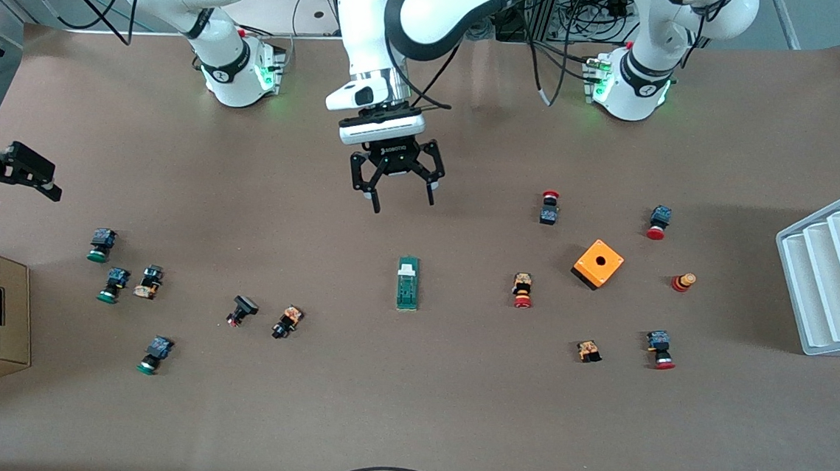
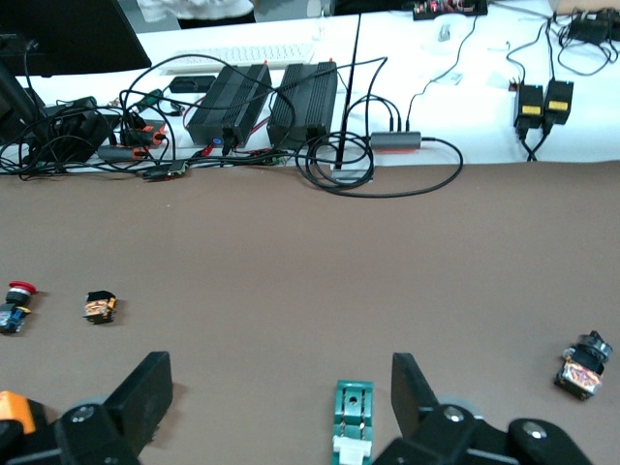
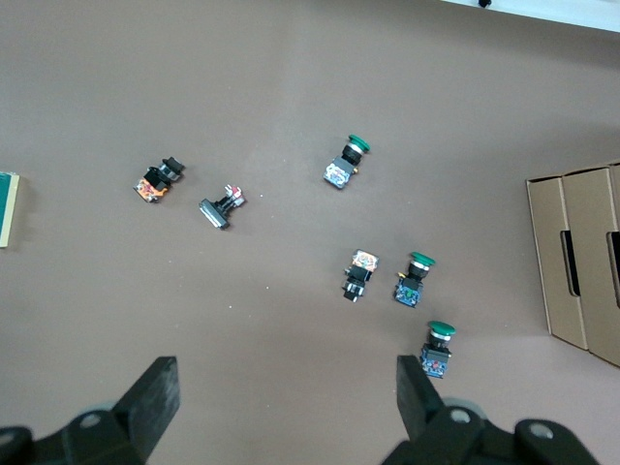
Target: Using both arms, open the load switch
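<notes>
Two claws stand with fingers apart, holding nothing. The load switch [image 1: 407, 283] lies flat mid-desk, untouched. The left claw [image 1: 397, 173] hangs over bare desk just short of it; the right claw [image 1: 14, 174] waits at the right arm's edge. Risk: the slim block may skid or pivot under a single-sided grip.

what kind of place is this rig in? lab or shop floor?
Probably a robotics lab bench, not a shop floor. Two white arms are bolted to a table covered in brown paper, push-buttons are scattered as test parts, and power supplies with loose cables line the edge.
</notes>
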Available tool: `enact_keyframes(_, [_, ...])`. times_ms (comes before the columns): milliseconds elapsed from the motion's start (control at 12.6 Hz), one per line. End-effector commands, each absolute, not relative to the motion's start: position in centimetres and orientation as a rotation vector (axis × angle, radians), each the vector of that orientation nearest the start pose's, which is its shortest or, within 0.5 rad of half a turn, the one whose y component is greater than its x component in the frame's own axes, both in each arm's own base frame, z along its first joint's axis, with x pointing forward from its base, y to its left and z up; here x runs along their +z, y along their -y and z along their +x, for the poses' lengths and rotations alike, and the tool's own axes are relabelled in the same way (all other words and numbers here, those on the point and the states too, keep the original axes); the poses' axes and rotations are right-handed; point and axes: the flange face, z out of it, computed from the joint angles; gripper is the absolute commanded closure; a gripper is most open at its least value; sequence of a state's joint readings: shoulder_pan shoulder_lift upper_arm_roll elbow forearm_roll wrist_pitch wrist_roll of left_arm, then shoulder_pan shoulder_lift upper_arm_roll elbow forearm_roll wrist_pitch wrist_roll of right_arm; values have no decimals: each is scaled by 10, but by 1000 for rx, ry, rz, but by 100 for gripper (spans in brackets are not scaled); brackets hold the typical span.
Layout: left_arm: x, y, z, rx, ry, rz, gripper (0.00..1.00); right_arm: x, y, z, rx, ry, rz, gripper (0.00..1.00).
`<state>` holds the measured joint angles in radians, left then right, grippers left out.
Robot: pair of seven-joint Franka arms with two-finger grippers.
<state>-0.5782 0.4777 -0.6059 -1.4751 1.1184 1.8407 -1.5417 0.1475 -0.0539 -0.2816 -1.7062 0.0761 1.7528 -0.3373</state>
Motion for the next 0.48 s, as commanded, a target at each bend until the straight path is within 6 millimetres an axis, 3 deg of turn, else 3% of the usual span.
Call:
enact_keyframes(0, [509, 553, 402, -1078, 53, -2802, 0, 611, 79, 546, -201, 303, -3085, 0])
enact_keyframes(397, [585, 497, 431, -921, -63, -2888, 0, 601, 78, 550, -167, 305, -3094, 0])
